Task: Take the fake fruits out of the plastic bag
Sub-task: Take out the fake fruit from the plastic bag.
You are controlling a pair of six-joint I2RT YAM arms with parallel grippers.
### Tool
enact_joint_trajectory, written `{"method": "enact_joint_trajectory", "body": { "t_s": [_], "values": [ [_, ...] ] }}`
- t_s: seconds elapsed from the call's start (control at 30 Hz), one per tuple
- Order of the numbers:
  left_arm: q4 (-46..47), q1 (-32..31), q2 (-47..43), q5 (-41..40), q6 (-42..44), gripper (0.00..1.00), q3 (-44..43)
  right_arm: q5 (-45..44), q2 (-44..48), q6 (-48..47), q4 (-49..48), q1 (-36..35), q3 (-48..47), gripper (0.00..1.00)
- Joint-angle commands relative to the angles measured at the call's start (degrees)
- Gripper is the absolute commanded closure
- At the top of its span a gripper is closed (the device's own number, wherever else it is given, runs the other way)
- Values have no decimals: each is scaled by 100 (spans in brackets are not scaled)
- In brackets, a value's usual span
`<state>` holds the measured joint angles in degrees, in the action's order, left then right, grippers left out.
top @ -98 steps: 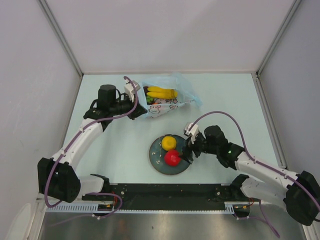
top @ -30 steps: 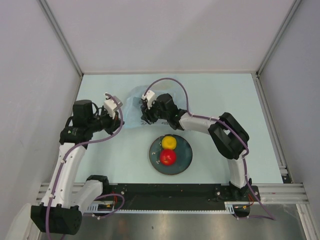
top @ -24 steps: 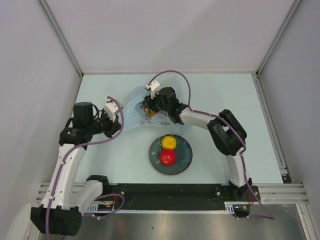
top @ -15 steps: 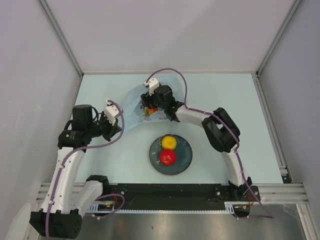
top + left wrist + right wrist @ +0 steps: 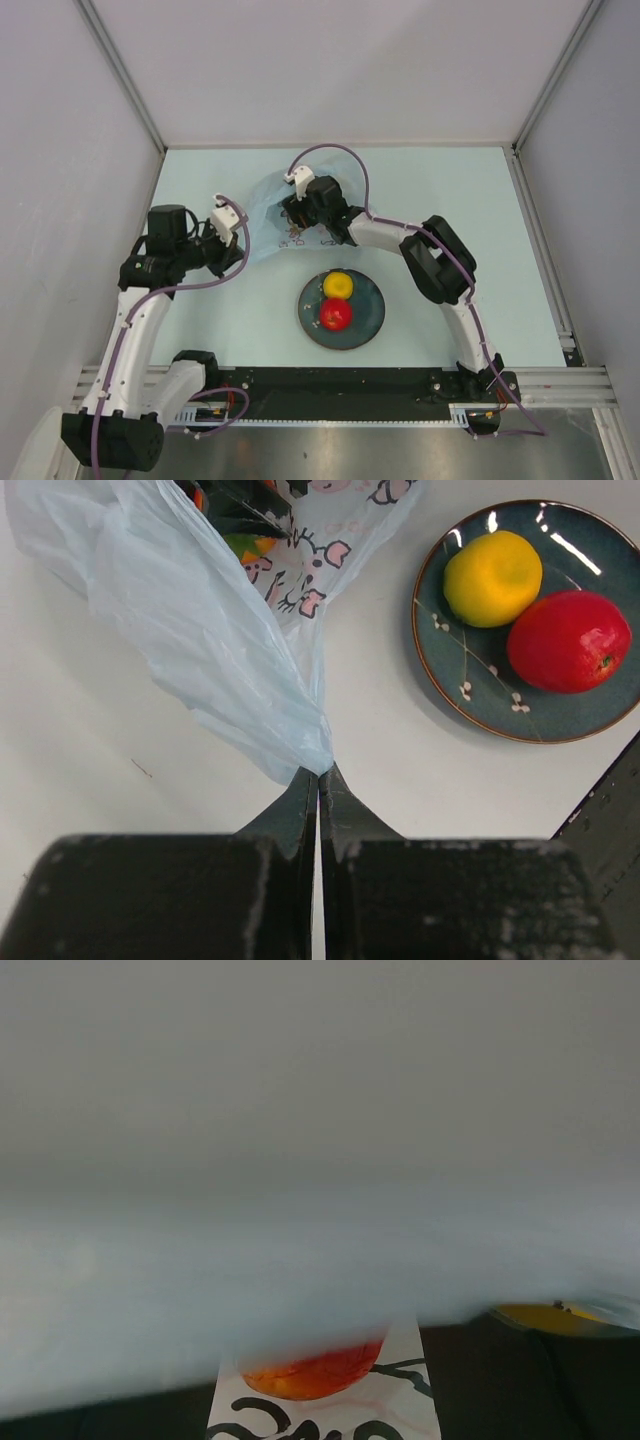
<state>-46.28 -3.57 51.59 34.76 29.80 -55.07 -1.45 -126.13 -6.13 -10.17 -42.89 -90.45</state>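
We see a pale mint table (image 5: 500, 200) enclosed by 3 plain grey walls (image 5: 340, 70), with metal posts (image 5: 120, 72) at the 2 far corners.

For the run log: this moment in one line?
left end effector: shut on plastic bag | right end effector: in bag | plate: yellow fruit, red apple

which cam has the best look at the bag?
Left wrist: bag sharp, corner pinched in left gripper. Top: small, partly under right arm. Right wrist: mostly blurred film up close.
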Motion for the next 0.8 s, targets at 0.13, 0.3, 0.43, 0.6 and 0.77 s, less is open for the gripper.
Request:
{"method": "enact_joint_trajectory", "body": {
  "t_s": [0.13, 0.3, 0.43, 0.6, 0.77],
  "values": [
    [365, 41, 114, 329, -159, 100, -118, 934, -105, -29, 77, 229, 2, 40],
    [550, 41, 228, 408, -334, 100, -127, 2261, 88, 208, 77, 396, -77, 68],
    [690, 41, 342, 540, -475, 100, -145, 2834, 369, 568, 102, 545, -288, 78],
    [962, 41, 465, 689, -685, 100, -83, 3343, 737, 973, 402, 659, -632, 84],
    [1271, 41, 553, 777, -871, 100, -83, 3642, 1379, 1465, 218, 747, -359, 84]
  ]
}}
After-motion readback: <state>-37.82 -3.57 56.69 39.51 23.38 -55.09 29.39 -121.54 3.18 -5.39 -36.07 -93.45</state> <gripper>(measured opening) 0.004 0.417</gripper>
